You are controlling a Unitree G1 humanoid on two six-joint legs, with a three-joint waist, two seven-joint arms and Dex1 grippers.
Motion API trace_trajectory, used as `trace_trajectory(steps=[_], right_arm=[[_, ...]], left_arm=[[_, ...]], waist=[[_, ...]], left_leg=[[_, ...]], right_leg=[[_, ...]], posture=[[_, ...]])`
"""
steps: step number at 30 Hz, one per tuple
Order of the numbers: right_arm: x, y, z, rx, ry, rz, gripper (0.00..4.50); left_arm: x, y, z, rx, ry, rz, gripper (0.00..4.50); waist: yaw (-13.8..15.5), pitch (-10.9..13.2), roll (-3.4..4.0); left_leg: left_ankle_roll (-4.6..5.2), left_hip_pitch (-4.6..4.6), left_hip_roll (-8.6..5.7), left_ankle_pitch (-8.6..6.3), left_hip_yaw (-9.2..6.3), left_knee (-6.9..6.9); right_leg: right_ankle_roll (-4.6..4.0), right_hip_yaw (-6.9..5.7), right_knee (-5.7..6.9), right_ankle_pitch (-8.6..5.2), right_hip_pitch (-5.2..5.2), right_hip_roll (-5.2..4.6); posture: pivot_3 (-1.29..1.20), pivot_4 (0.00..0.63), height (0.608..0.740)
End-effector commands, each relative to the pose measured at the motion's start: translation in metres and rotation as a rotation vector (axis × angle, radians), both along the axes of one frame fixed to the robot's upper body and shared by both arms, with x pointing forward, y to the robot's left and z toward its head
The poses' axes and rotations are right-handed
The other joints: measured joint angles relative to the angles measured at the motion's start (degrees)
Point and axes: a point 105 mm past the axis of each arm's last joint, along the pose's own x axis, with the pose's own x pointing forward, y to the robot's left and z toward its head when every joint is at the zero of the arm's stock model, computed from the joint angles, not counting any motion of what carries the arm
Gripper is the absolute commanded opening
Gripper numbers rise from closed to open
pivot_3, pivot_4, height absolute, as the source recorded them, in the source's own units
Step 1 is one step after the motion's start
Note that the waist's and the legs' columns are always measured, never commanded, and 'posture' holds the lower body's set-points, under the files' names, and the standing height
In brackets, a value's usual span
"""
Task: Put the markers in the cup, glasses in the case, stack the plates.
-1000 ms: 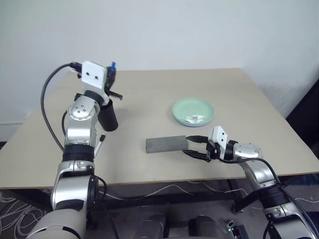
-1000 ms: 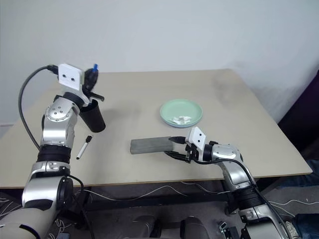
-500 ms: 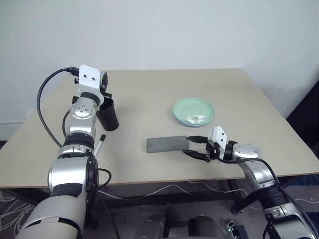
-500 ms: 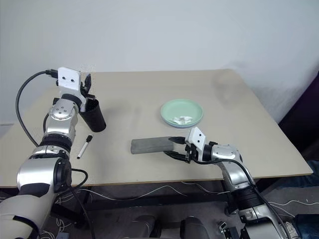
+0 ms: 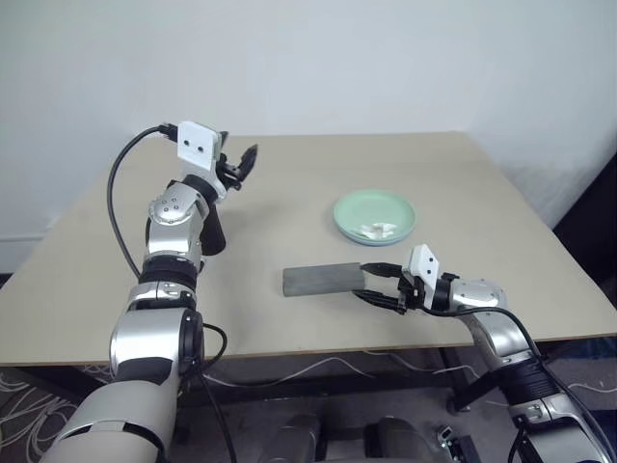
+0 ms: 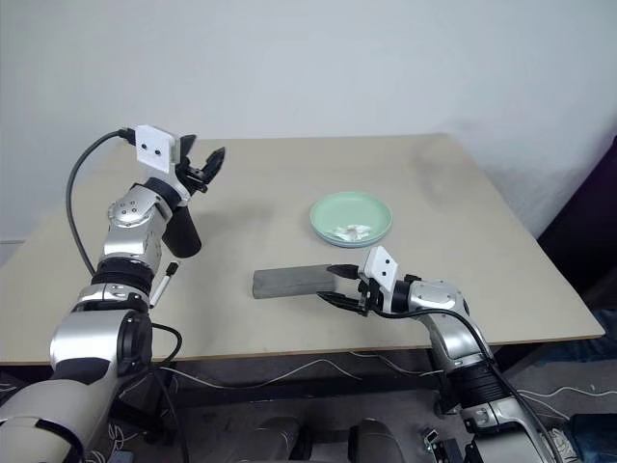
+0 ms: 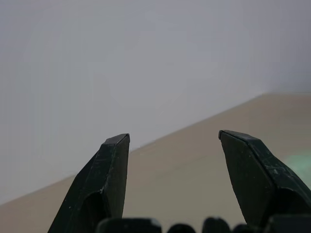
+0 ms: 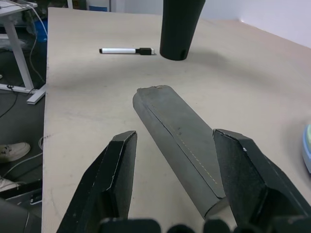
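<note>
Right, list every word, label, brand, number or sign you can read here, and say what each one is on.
None can be read.
The case, the cup, the white marker and the green plate show no print; the white scraps in the plate are too small to tell.

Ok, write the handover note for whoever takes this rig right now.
Left hand: open, empty, raised above the cup.
Right hand: open, resting at the near end of the closed case, not gripping it.
Plates: stacked, mint green on top, tissue inside.
One marker lies on the table beside the cup; it remains to go in.
Glasses can't be seen; check the case.
</note>
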Motion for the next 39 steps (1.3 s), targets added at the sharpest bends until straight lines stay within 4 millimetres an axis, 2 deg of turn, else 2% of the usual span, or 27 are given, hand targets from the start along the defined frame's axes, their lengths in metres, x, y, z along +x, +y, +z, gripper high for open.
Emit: trace_trajectory(steps=[1, 6, 10, 15, 21, 26, 34, 38, 39], right_arm=[[0.002, 0.003, 0.016, 0.019, -0.06, 0.018, 2.72], [0.002, 0.004, 0.015, 0.017, -0.058, 0.024, 2.72], [0.0, 0.005, 0.013, 0.017, -0.052, 0.031, 2.72], [-0.001, 0.006, 0.012, 0.019, -0.048, 0.036, 2.72], [-0.001, 0.008, 0.01, 0.019, -0.041, 0.039, 2.72], [0.0, 0.008, 0.009, 0.016, -0.041, 0.038, 2.72], [-0.001, 0.008, 0.008, 0.018, -0.036, 0.031, 2.72], [-0.002, 0.007, 0.007, 0.019, -0.034, 0.027, 2.72], [-0.002, 0.007, 0.007, 0.018, -0.034, 0.026, 2.72]], left_arm=[[-0.027, -0.008, 0.001, 0.018, 0.075, -0.163, 3.07], [-0.048, 0.014, -0.034, 0.154, 0.276, -0.074, 3.07], [-0.056, 0.056, -0.062, 0.186, 0.46, 0.162, 3.07], [-0.07, 0.089, -0.075, 0.142, 0.575, 0.344, 3.07], [-0.082, 0.117, -0.089, 0.129, 0.66, 0.477, 3.07], [-0.084, 0.134, -0.099, 0.121, 0.713, 0.558, 3.07], [-0.079, 0.14, -0.121, 0.1, 0.782, 0.582, 3.07], [-0.072, 0.137, -0.121, 0.093, 0.775, 0.57, 2.3], [-0.071, 0.136, -0.12, 0.092, 0.773, 0.564, 1.93]], waist=[[-0.8, 0.0, 0.01], [-1.3, 0.0, 0.04], [-1.2, 0.1, 0.12], [-1.0, 0.1, 0.12], [-1.0, 0.1, 0.12], [-1.0, 0.1, 0.12], [-1.0, 0.0, 0.11], [-1.0, 0.0, 0.11], [-1.0, 0.0, 0.11]], left_leg=[[0.0, 0.01, 0.02, 0.0, 0.01, -0.01], [-0.02, 0.06, 0.11, 0.0, -0.1, -0.03], [-0.02, 0.1, 0.11, 0.0, -0.27, -0.02], [-0.02, 0.03, 0.11, 0.0, -0.34, -0.02], [-0.05, 0.04, 0.1, -0.02, -0.33, -0.1], [-0.05, 0.04, 0.09, -0.02, -0.28, -0.11], [-0.05, 0.03, 0.09, -0.02, -0.3, -0.12], [-0.05, 0.03, 0.09, -0.02, -0.29, -0.12], [-0.05, 0.03, 0.09, -0.02, -0.29, -0.12]], right_leg=[[0.0, 0.02, 0.01, 0.0, -0.02, 0.03], [-0.06, 0.13, 0.09, 0.0, -0.04, 0.15], [-0.21, 0.15, 0.09, -0.09, -0.01, 0.12], [-0.2, 0.13, 0.1, -0.09, -0.02, 0.11], [-0.21, 0.14, 0.08, -0.1, -0.11, 0.1], [-0.21, 0.17, 0.06, -0.1, -0.12, 0.1], [-0.21, 0.13, 0.07, -0.1, -0.11, 0.06], [-0.21, 0.13, 0.06, -0.1, -0.12, 0.03], [-0.21, 0.12, 0.06, -0.1, -0.12, 0.03]], posture=[[0.0, 0.0, 0.737], [0.0, 0.0, 0.737], [0.0, 0.0, 0.737], [0.0, 0.0, 0.737], [0.0, 0.0, 0.737], [0.0, 0.0, 0.737], [0.0, 0.0, 0.737], [0.0, 0.0, 0.737], [0.0, 0.0, 0.737]])
